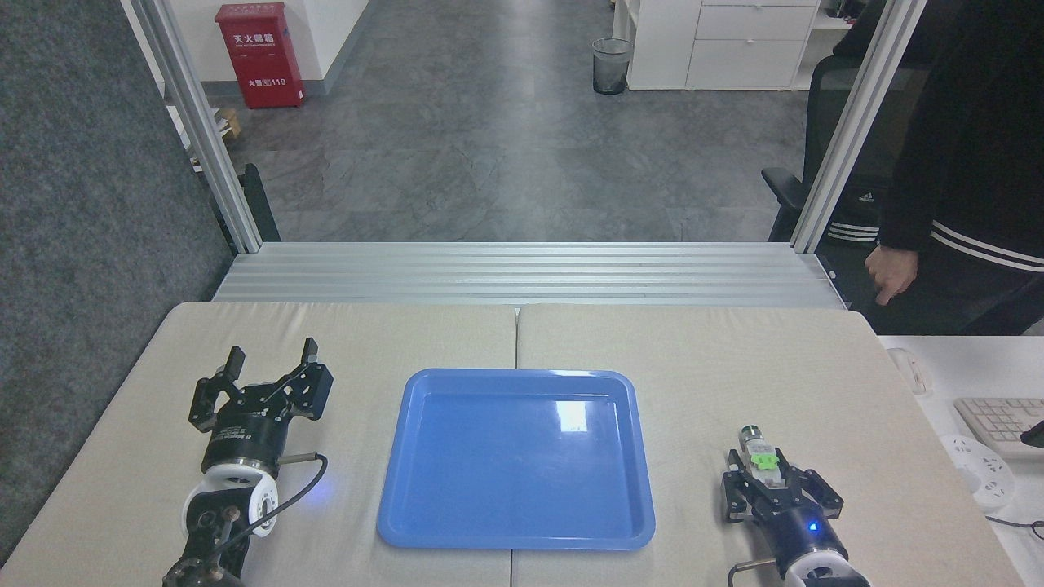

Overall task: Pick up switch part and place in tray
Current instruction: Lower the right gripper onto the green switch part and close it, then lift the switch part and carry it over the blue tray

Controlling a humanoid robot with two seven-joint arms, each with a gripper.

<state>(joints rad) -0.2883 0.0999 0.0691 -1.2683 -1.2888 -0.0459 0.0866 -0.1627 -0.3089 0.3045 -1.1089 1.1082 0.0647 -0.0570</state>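
The switch part [758, 456], a small white-grey block with a green middle and a dark round cap, lies on the beige table right of the tray [424, 497]. My right gripper [771, 483] sits low at its near end, with a finger on either side of the block. The fingers are drawn in close, and whether they press on it is unclear. The blue tray lies flat in the middle of the table with nothing in it. My left gripper [271, 357] hangs open above the table left of the tray, holding nothing.
A person in dark clothes, with a hand [889, 277] showing, stands beyond the table's far right corner. A keyboard [999, 420] and white items lie on a white desk at the right. Aluminium rails [522, 273] run along the table's far edge.
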